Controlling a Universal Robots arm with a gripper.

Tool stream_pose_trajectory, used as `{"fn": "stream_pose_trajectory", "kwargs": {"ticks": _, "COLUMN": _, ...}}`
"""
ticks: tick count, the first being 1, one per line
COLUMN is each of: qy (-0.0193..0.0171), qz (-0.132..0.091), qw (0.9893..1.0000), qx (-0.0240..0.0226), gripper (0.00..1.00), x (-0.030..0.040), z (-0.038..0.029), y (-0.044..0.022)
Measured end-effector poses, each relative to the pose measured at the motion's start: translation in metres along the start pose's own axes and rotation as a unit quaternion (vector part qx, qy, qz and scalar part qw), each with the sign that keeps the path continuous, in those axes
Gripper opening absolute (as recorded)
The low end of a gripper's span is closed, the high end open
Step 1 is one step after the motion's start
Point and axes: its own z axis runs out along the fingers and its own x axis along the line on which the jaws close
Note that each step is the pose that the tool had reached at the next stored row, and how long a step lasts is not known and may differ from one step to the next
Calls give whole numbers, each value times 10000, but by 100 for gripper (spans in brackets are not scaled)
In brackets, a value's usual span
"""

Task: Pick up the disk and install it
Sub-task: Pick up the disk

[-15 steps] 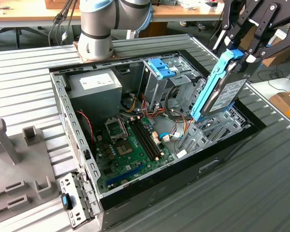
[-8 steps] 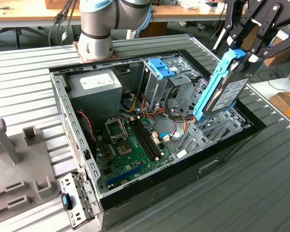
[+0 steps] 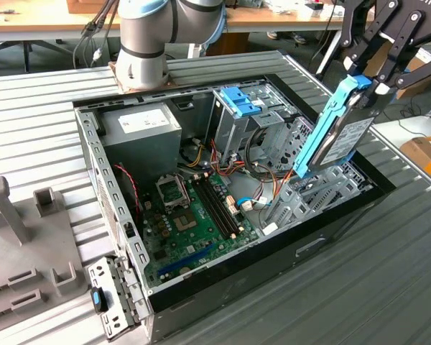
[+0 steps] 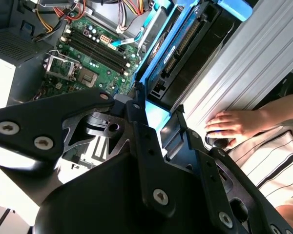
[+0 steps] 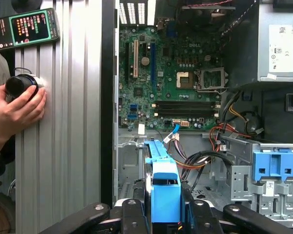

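Looking across the ribbed bench (image 3: pixel 388 287) to the open computer case (image 3: pixel 330 237), I saw the disk (image 3: pixel 336 140) hanging over the case's edge at the exterior view's right, with the hand (image 3: pixel 373 85) clamped on its upper end. I judged it stiff, fairly heavy and knock-sensitive, best held across its long sides. Its long axis tilted steeply, lower end pointing into the drive bay (image 3: pixel 323 190).
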Motion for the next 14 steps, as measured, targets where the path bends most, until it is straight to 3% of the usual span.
{"fn": "stream_pose_trajectory", "kwargs": {"ticks": 9, "qy": -1, "qz": -15, "qw": 10000, "qx": 1, "gripper": 36, "x": 0, "z": 37, "y": -34}}
{"fn": "stream_pose_trajectory", "kwargs": {"ticks": 14, "qy": 0, "qz": -14, "qw": 10000, "qx": 1, "gripper": 36, "x": 0, "z": 88, "y": -129}}
